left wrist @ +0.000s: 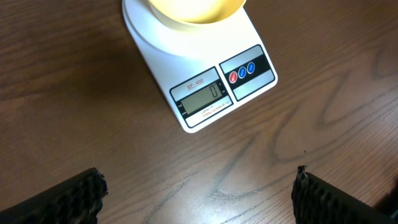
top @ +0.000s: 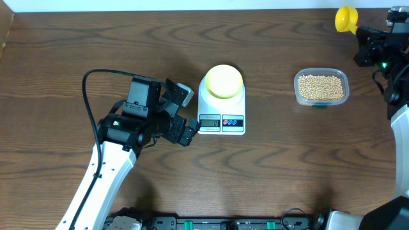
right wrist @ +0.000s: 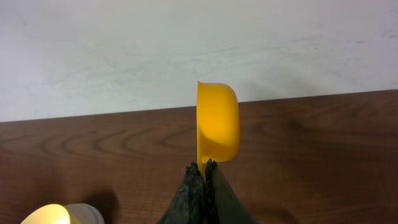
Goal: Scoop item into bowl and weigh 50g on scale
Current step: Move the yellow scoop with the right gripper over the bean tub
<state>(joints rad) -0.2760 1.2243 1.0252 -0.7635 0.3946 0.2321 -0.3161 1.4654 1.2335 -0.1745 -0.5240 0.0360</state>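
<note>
Near the worktop (top: 287, 172) centre, the scale (top: 221, 112) lies with its long axis far edge to near edge, display end nearest, bowl (top: 224, 81) on its platform; the beans (top: 321, 87) fill a tub (top: 347, 88) toward the right edge. The left wrist view shows the display (left wrist: 200, 98) reading zero beyond the spread left gripper (left wrist: 199, 200); only the right wrist view shows the right gripper (right wrist: 201, 168) pinching the scoop (right wrist: 217, 121), cup on edge.
</note>
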